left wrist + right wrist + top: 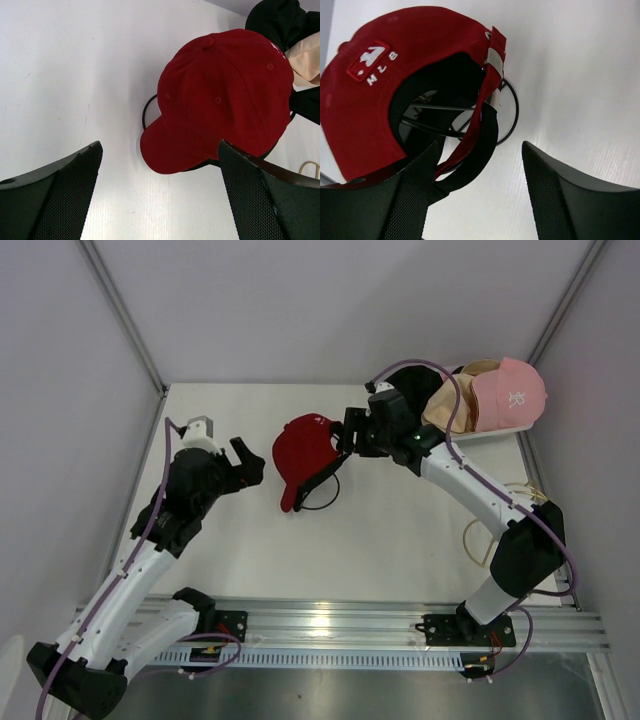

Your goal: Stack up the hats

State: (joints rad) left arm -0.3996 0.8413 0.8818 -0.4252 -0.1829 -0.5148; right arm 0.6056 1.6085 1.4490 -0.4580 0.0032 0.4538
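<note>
the red cap (pixel 305 445) sits mid-frame on a wire stand (pixel 516 114), the right hand (pixel 346 434) half spread around its back strap (pixel 470 135), likely to pinch and lift it, while the left hand (pixel 249 462) hovers spread, empty.

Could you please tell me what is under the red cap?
A black wire loop pokes out beneath the red cap, bars showing through its rear opening; the crown covers the rest.
</note>
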